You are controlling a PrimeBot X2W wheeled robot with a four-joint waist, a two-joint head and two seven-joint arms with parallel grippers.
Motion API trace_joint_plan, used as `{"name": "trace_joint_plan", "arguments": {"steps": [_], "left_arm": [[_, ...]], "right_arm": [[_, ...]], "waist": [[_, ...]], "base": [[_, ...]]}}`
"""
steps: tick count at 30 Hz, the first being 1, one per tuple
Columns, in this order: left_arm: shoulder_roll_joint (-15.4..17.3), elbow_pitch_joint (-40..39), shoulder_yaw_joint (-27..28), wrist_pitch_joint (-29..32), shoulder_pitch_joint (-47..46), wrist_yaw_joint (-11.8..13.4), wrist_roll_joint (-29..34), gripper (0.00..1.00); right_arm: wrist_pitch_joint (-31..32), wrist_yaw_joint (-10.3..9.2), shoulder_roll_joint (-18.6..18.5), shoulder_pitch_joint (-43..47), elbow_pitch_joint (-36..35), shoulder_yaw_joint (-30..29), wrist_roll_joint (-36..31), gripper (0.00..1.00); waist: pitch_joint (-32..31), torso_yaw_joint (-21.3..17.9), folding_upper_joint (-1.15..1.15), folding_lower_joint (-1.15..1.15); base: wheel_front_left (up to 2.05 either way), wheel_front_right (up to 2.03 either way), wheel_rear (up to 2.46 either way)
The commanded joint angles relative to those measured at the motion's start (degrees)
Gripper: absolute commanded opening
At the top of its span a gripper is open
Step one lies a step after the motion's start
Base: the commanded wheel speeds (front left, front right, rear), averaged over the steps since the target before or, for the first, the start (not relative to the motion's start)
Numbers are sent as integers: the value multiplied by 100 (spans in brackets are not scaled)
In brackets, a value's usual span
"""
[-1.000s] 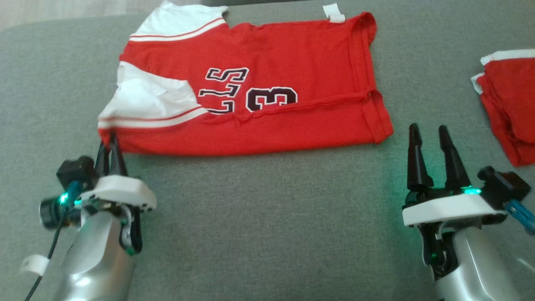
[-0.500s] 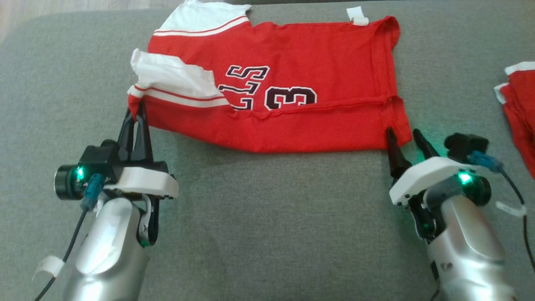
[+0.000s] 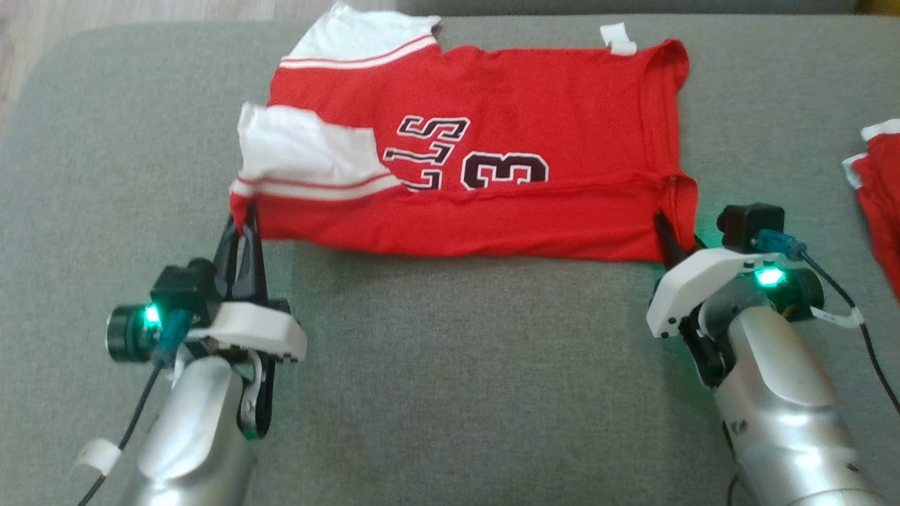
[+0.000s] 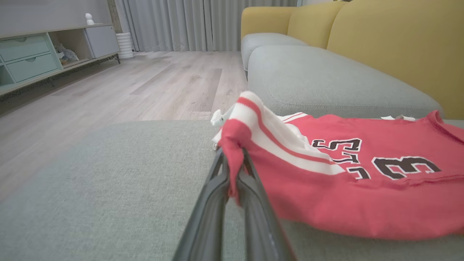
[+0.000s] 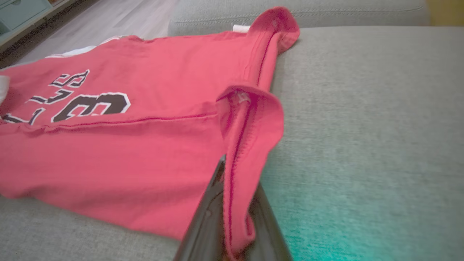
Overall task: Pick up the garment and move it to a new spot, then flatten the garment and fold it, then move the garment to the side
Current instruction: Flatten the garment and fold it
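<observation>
I judge this job to be about midway. The red shirt (image 3: 492, 161) lies spread across the upper middle of the head view on the grey couch cushion (image 3: 450, 393). It is fairly flat, with its black number and letters facing up and a white sleeve lying over the red at its left end. From that, the pick-up, the shift to a new spot and most of the flattening look done. A long crease runs across the shirt just above its near edge. It may be a first fold, but I can't be sure.

My left gripper (image 3: 241, 219) is at the lower left of that view, its fingers pressed together on the shirt's near left corner. In the left wrist view the red cloth is pinched between them and raised a little off the cushion. My right gripper (image 3: 668, 228) is at the lower right, clamped on the near right corner. The right wrist view shows the hem running down between its two fingers.

With both near corners held, I take the step in hand to be a pull, dragging the near edge toward me and, behind it, the far edge, where a small white label (image 3: 619, 39) sticks out. Left to do are the folding and moving the bundle aside. Another red cloth (image 3: 879, 204) sits at the right edge of the head view, well apart from the shirt.
</observation>
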Motion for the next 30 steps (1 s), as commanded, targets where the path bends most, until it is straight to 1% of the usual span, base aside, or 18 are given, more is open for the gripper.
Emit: {"name": "trace_joint_plan", "arguments": {"steps": [1, 5, 8, 14, 19, 26, 28, 30], "left_arm": [[130, -116, 146, 14, -61, 5, -6, 0], [170, 97, 124, 254, 49, -5, -72, 0], [187, 244, 44, 485, 199, -44, -98, 0], [309, 214, -120, 891, 698, -138, -133, 0], [469, -224, -139, 1171, 1186, -90, -191, 0], [642, -1251, -186, 1758, 1854, 35, -295, 0], [649, -1493, -229, 1905, 1959, 45, -321, 0], [647, -1578, -255, 1965, 1985, 51, -324, 0]], "right_arm": [[-80, 39, 43, 31, -122, 49, -62, 0], [-133, 39, 43, 179, -253, -147, -175, 0], [-57, 39, 43, 437, -419, -304, -240, 0], [371, 39, 43, 1222, -1067, -386, -229, 0], [963, 39, 34, 1941, -2022, -393, -62, 0], [1973, 39, -28, 3004, -3513, -524, 216, 0], [2154, 39, -21, 3211, -3795, -581, 301, 0], [2201, 39, -18, 3282, -3901, -601, 310, 0]], "waist": [[-81, -28, 0, 0], [-304, -80, 0, 0], [-560, -97, 0, 0], [-1059, -179, 0, 0], [-1340, -248, 0, 0], [-1441, -247, 0, 0], [-1420, -231, 0, 0], [-1405, -221, 0, 0]], "base": [[0, 0, 0], [0, 0, 0], [0, 0, 0], [0, 0, 0], [0, 0, 0], [0, 0, 0], [0, 0, 0], [0, 0, 0]]}}
